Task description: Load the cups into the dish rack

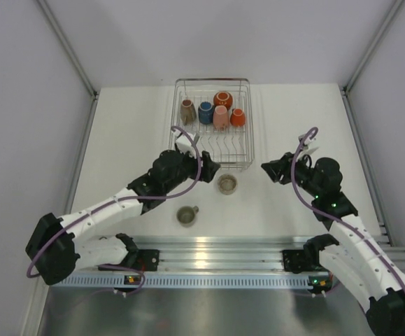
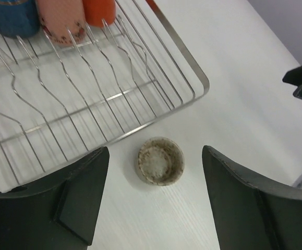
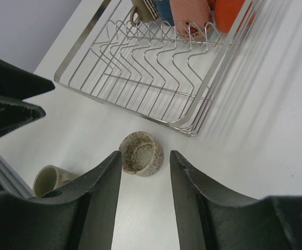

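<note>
The silver wire dish rack (image 1: 212,81) holds several cups upside down: a brown-grey one (image 1: 187,110), a dark blue one (image 1: 205,112), a pink one (image 1: 220,118) and two orange ones (image 1: 222,99) (image 1: 238,117). A speckled beige cup (image 1: 226,184) stands upright on the table just in front of the rack, and an olive cup (image 1: 187,215) stands nearer the bases. My left gripper (image 1: 208,169) is open, left of the speckled cup (image 2: 161,160) and apart from it. My right gripper (image 1: 268,169) is open and empty, with the speckled cup (image 3: 141,152) beyond its fingertips.
The rack's near rows of prongs (image 2: 77,104) stand free. The rack's corner rim (image 3: 192,130) lies close behind the speckled cup. The olive cup (image 3: 49,179) sits by the metal rail at the table's near edge (image 1: 216,248). Grey walls enclose the table.
</note>
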